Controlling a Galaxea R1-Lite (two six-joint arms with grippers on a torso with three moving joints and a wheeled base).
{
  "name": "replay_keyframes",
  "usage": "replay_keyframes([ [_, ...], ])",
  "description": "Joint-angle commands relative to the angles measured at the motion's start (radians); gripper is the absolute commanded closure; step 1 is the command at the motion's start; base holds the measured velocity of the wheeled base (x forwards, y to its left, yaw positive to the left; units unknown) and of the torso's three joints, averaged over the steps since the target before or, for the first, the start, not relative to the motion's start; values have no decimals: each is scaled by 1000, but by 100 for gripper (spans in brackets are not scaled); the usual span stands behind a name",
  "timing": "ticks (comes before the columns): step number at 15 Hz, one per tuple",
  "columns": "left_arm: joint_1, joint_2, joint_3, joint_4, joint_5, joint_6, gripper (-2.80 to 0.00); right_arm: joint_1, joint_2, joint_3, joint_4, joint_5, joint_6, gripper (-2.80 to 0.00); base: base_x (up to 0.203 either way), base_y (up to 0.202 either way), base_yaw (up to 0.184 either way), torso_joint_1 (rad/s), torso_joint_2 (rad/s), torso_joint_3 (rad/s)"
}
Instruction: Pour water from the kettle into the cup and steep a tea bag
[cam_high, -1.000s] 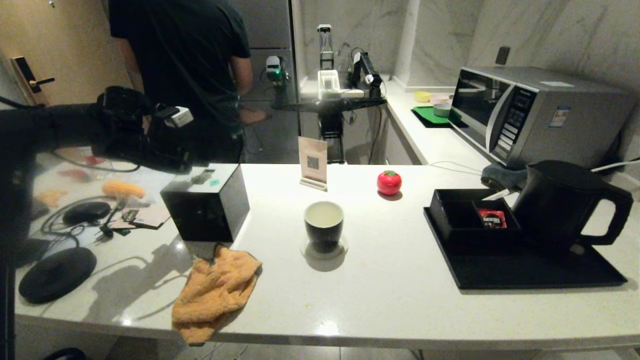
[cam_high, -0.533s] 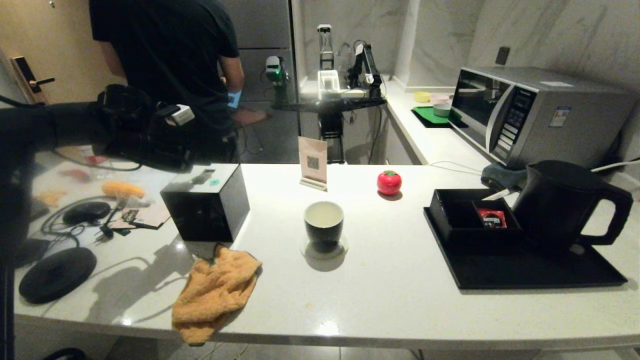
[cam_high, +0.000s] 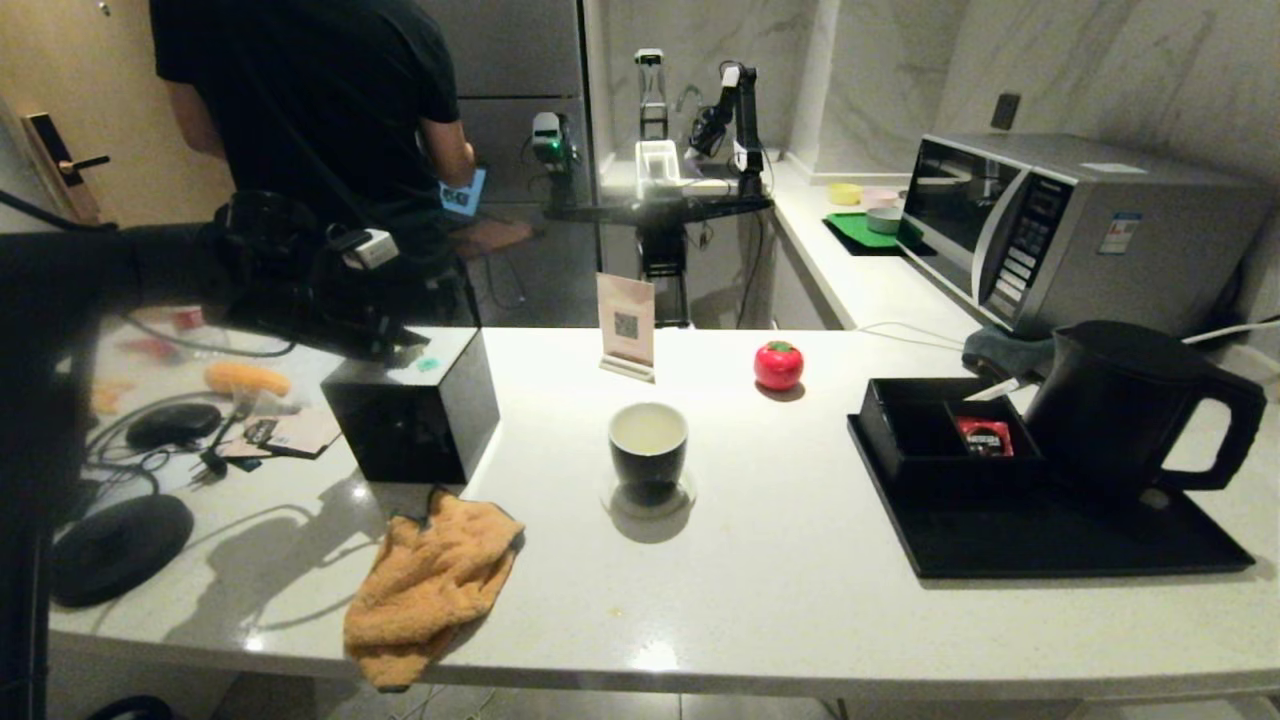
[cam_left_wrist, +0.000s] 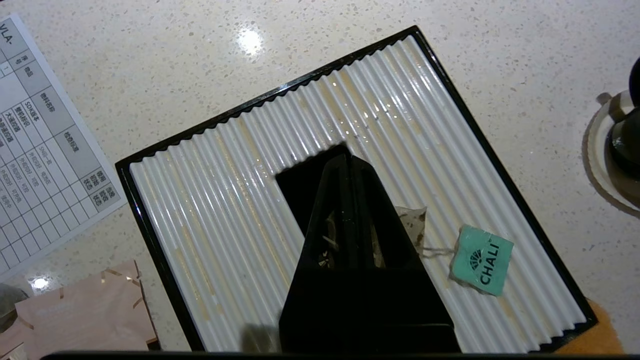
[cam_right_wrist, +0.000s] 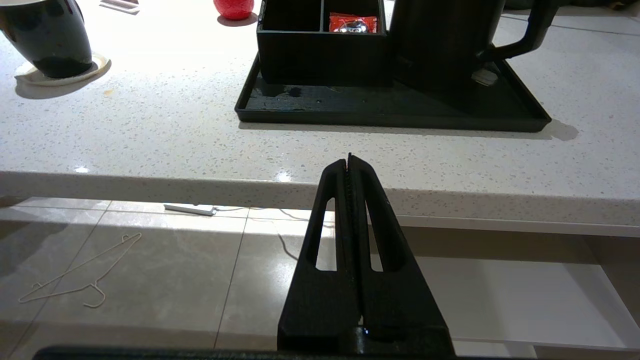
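Directly under my left gripper lies the black tissue box, its ribbed white top filling the left wrist view. My left jaws are pressed together with nothing between them, their tips over the dark slot in the lid. Just beside them on the ribs rests a tea bag, a thin string running from it to a teal tag printed CHALI. Off the box, a printed form with a grid of small characters lies flat on the counter; only the letters VLA at its corner are legible to me.

My right gripper hangs below the counter edge, jaws also pressed together and holding nothing. Ahead of and above them sits a black tray carrying a divided black organizer; one compartment holds a red sachet whose white lettering I cannot fully read. The kettle stands upright on that tray beside the organizer. The cup stands on a coaster, well apart from both pairs of jaws.
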Motion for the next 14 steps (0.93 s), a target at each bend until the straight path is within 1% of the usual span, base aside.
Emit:
replay_keyframes([
  [1,-6,14,1,6,-4,2,0,0,1,0,0,0,0,0,0,0,0,0,0,0],
  [5,-6,9,0,64,-5,15,0,0,1,0,0,0,0,0,0,0,0,0,0,0],
  [14,11,-64,0,65,-5,19,0,0,1,0,0,0,0,0,0,0,0,0,0,0],
])
